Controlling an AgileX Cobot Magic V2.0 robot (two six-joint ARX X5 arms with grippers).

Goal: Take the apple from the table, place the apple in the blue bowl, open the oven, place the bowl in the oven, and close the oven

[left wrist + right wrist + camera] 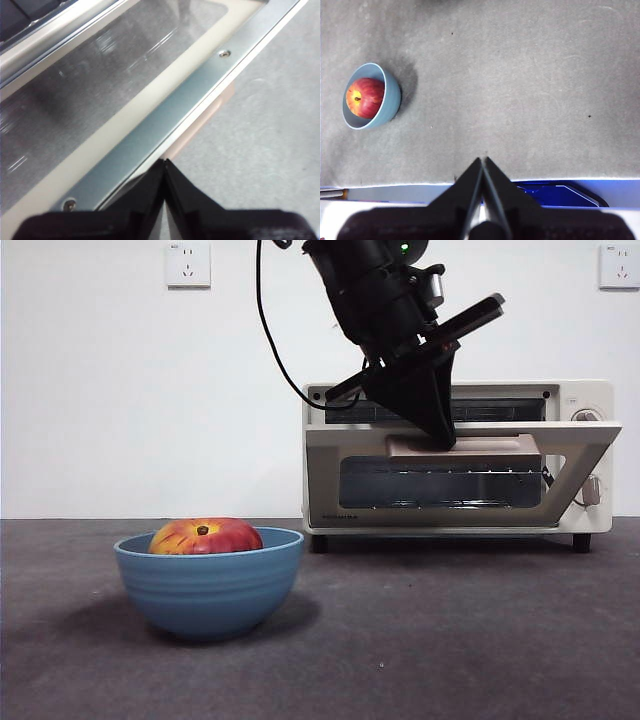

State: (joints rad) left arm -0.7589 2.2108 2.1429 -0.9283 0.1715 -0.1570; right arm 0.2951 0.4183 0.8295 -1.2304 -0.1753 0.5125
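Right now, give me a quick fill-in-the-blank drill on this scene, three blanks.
1. The round red apple lies inside the medium-blue ridged ____.
2. The left hand presses on the tan bar handle of the cream-white toaster oven, whose door is partly ____.
3. The right hand hangs above the dark grey ____, holding nothing.

Missing words: bowl; open; table

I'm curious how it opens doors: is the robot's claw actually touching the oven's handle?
Touching. In the front view the left gripper presses its tip on the tan handle of the half-open oven, no gap showing.
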